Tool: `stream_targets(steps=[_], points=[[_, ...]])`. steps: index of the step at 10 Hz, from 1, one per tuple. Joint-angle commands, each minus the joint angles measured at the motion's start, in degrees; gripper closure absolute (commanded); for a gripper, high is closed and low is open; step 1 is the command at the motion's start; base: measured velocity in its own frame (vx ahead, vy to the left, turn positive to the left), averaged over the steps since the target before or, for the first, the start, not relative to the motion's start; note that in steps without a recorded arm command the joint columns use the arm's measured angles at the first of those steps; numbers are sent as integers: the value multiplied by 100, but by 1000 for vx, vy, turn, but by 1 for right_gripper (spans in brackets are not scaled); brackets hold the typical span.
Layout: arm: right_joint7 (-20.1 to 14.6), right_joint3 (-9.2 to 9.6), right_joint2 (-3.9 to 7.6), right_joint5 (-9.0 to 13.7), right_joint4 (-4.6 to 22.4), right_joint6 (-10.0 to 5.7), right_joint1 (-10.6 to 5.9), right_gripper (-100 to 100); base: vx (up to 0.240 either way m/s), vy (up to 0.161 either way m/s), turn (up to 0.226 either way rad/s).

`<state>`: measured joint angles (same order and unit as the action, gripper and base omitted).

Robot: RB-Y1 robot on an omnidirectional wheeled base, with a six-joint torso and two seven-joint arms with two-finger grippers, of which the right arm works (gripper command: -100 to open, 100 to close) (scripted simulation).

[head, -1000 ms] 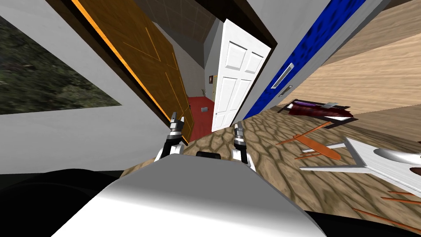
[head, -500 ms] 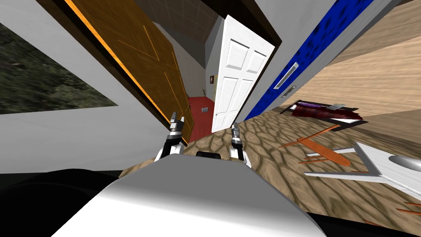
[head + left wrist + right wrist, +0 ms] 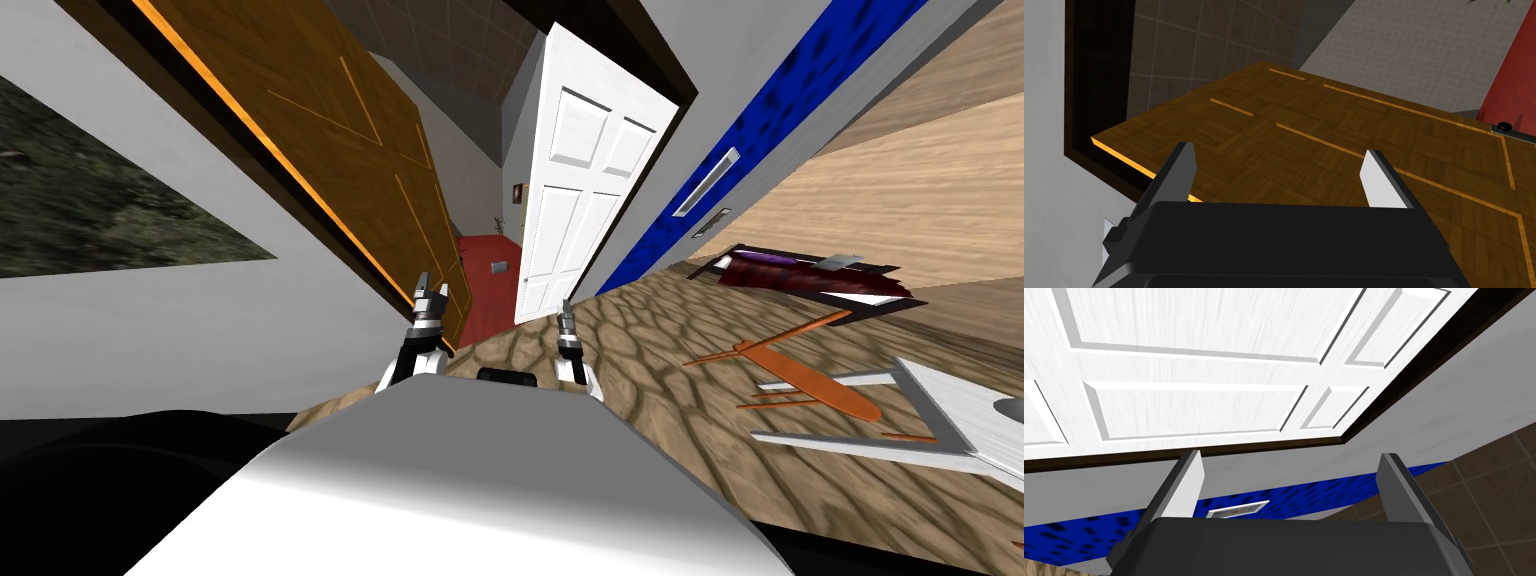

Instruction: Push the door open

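A brown wooden door with an orange edge stands swung inward in a dark frame, ahead on the left. My left gripper is open near its lower edge. In the left wrist view the door face lies just beyond the left gripper, and a small black knob sits at its far side. I cannot tell whether the fingers touch the door. A white panelled door stands ajar behind the doorway. My right gripper is open below it and points at the white door, with nothing between the right gripper's fingers.
A red floor with a small grey box lies past the doorway. On the right, a blue wall strip, an orange chair, a white table and a dark red thing are on the patterned floor.
The whole head view has shifted, so I have moved or turned a little; the things on the right slid rightward. My right gripper has drifted slightly left and forward. The left gripper keeps its place.
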<state>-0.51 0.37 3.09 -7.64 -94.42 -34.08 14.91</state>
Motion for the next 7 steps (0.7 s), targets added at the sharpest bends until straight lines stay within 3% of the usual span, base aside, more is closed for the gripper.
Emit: stream_targets(steps=[1, 2, 4, 7], points=[[-62, 30, 17, -32, 286, -46, -123, -100, 53, -40, 34], [-62, 30, 17, -32, 295, -46, -123, -100, 40, -33, 19], [-164, 77, 38, -86, 725, -164, -345, -100, 65, -46, 54], [-216, 100, 47, -113, 1058, -223, -456, -100, 53, -39, 22]])
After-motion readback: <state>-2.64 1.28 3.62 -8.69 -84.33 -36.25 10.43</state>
